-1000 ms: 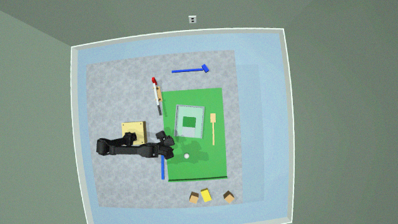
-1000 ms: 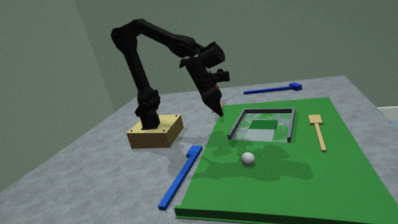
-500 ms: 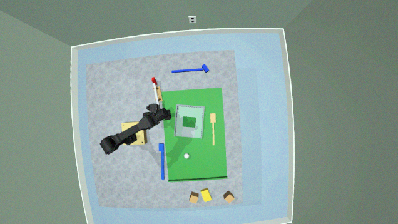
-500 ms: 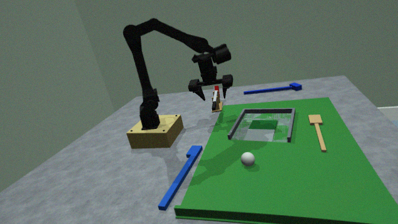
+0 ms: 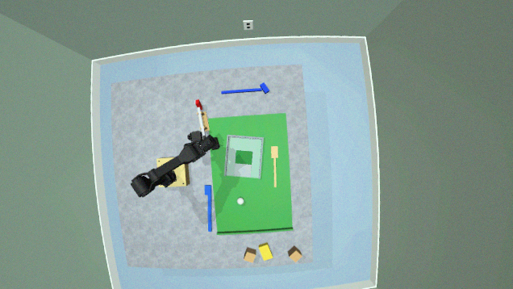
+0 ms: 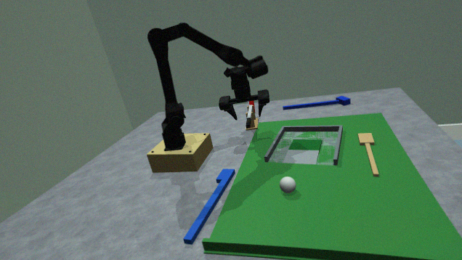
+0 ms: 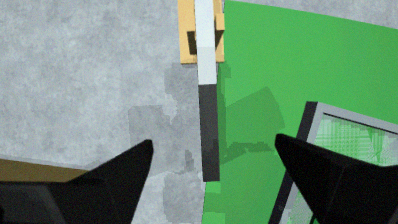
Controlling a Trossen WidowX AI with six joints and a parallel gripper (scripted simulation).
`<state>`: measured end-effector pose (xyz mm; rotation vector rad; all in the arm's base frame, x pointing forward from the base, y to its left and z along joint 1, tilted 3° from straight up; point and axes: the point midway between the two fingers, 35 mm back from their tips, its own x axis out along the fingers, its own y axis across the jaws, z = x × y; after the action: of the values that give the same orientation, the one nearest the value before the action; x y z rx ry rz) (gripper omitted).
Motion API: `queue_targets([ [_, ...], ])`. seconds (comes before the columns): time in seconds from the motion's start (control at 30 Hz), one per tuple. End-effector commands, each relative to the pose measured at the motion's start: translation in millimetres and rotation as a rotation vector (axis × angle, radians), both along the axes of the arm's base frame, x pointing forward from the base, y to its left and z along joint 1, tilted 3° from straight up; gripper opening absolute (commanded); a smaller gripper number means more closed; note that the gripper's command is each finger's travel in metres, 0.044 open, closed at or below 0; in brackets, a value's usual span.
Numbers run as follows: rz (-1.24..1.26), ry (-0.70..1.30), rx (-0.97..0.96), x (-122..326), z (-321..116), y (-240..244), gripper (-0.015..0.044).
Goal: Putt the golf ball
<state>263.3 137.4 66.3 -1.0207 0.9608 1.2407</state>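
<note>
The red putter (image 5: 200, 116) (image 7: 206, 65) rests on a tan holder (image 5: 206, 121) (image 7: 186, 20) at the mat's left edge; its red head points away from the arm and its black grip points toward my gripper. My gripper (image 6: 248, 118) (image 7: 214, 142) is open and empty, above the putter's grip end, with the black grip between the fingertips in the wrist view. The white golf ball (image 5: 240, 201) (image 6: 288, 184) lies on the green mat (image 5: 250, 125) (image 6: 363, 203). The raised green has a grey border (image 5: 227, 157) (image 6: 338, 145) (image 7: 315, 107). I cannot make out the ramp's slope.
A blue putter (image 5: 210, 214) (image 6: 207, 208) lies left of the mat, another blue club (image 5: 242, 91) (image 6: 309, 104) beyond its back. A tan club (image 5: 275, 171) (image 6: 371, 157) lies right of the green. A yellow block (image 5: 265, 252) and two tan blocks (image 5: 249, 255) (image 5: 295, 254) are past the front edge.
</note>
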Motion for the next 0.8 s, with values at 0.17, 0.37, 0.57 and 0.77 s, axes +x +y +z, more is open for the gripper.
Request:
queue_targets([
  [0.17,0.006,0.013,0.000,0,-22,2,0.0440],
  [0.37,0.006,0.013,0.000,0,-32,2,0.0440],
  [0.57,0.006,0.013,0.000,1,-37,2,0.0440],
  [0.77,0.006,0.013,0.000,1,-47,2,0.0440],
])
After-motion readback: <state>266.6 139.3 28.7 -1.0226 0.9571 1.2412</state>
